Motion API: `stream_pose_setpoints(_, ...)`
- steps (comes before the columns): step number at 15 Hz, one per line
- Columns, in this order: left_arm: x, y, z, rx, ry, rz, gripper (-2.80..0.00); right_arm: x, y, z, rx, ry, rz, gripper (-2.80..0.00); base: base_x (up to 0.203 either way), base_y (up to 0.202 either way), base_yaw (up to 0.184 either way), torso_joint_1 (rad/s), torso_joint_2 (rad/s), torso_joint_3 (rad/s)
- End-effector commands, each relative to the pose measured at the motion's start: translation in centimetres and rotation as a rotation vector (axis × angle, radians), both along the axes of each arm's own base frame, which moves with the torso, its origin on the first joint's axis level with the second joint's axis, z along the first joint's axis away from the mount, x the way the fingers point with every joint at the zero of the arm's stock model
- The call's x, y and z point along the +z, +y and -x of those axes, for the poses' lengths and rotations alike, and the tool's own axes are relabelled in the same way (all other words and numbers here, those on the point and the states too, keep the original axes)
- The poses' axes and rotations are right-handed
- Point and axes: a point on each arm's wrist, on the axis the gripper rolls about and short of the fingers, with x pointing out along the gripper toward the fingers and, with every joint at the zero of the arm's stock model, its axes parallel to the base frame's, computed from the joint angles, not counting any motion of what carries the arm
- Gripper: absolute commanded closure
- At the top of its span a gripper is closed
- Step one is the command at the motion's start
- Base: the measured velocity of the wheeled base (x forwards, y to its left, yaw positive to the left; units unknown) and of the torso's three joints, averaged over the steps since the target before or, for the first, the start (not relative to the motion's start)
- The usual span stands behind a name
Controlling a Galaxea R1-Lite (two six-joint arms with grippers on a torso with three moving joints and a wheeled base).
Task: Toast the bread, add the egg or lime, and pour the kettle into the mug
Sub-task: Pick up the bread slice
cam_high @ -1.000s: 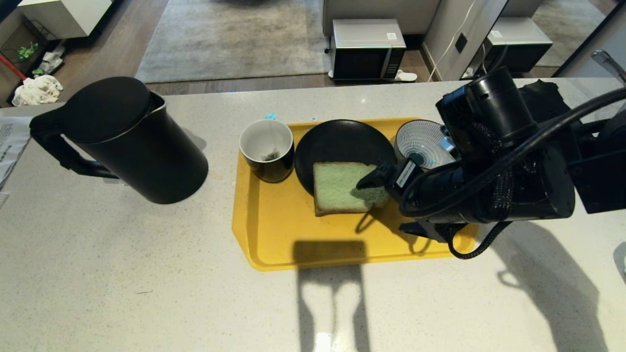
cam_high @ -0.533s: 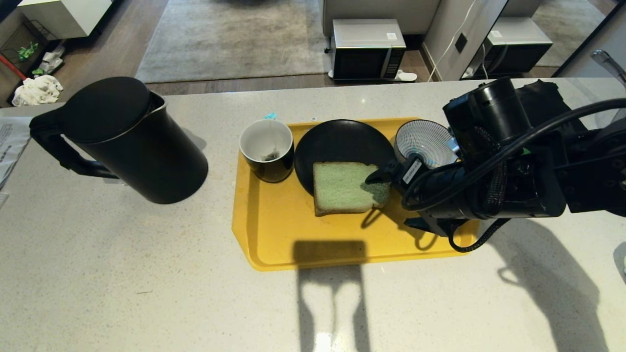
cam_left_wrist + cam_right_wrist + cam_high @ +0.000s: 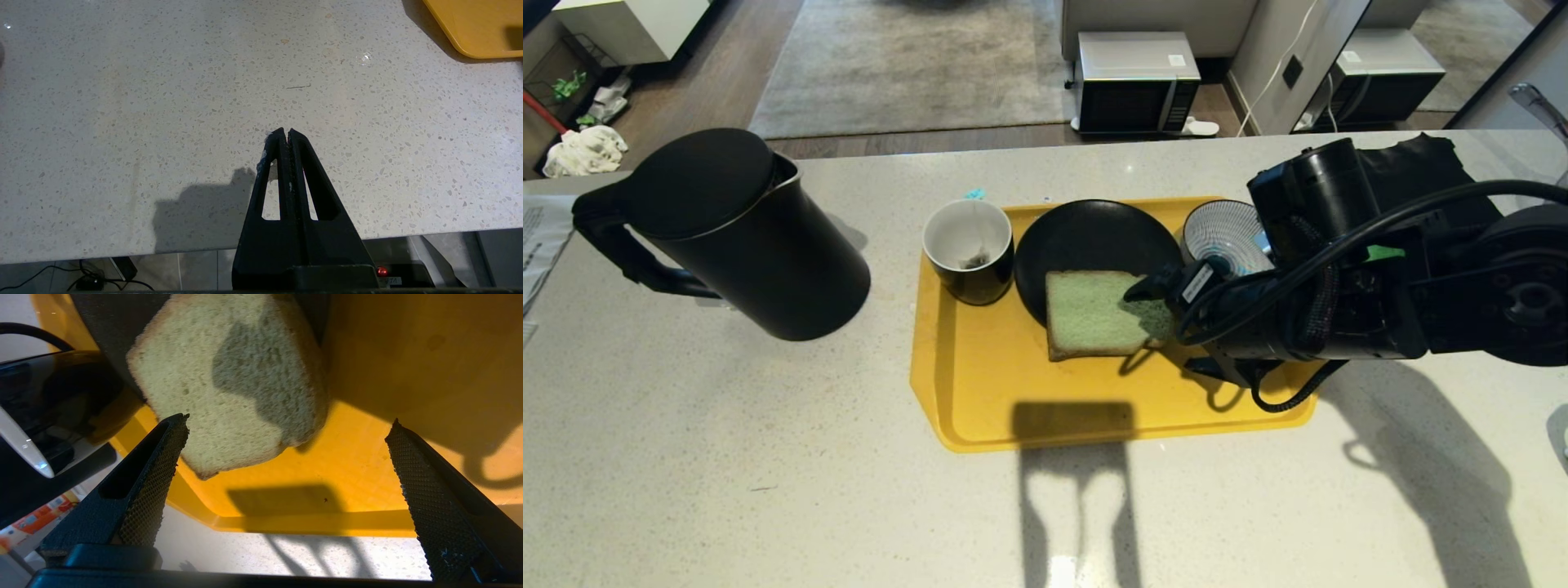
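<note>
**A:** Where's the bread from where you sit?

**B:** I see the bread point(image 3: 1094, 314) lying half on the black plate point(image 3: 1086, 233) and half on the yellow tray point(image 3: 980, 384), its near edge down on the tray floor. My right gripper point(image 3: 1156, 322) is right at the slice's right side, fingers spread wide apart and holding nothing. In the right wrist view the bread point(image 3: 229, 384) sits just beyond the two fingertips point(image 3: 173, 433), with nothing between them.

**A:** And the other arm?

**B:** My left gripper point(image 3: 284, 132) is pressed together, empty, hanging over bare tabletop point(image 3: 163, 102) with a corner of the tray at the edge of its view.

**A:** The rest of the task's things?

**B:** The mug point(image 3: 969, 249) stands on the tray's far left corner, beside the plate, a tea-bag string running down inside it. The kettle point(image 3: 743, 237) is well apart to the left on the tabletop, lid on, handle turned away from the tray. A striped bowl point(image 3: 1225, 237) sits on the tray to the plate's right, partly behind my right arm. I can't find the egg or the lime anywhere.
</note>
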Motion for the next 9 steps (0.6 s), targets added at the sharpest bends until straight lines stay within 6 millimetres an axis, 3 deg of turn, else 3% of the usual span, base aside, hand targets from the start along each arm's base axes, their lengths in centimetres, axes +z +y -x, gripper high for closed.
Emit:
stream_pose_setpoints(1,-0.4,0.0,-0.1,0.000,0.014,0.000,0.00,-0.5,0.1,-0.8,-0.007,0.014,0.003,-2.80,0.000,0.000,0.000,0.000,0.00,0.000)
stream_pose_setpoints(9,-0.4,0.0,-0.1,0.000,0.014,0.000,0.00,0.4,0.0,-2.0,-0.016,-0.014,-0.024,-2.80,0.000,0.000,0.000,0.000,0.00,0.000)
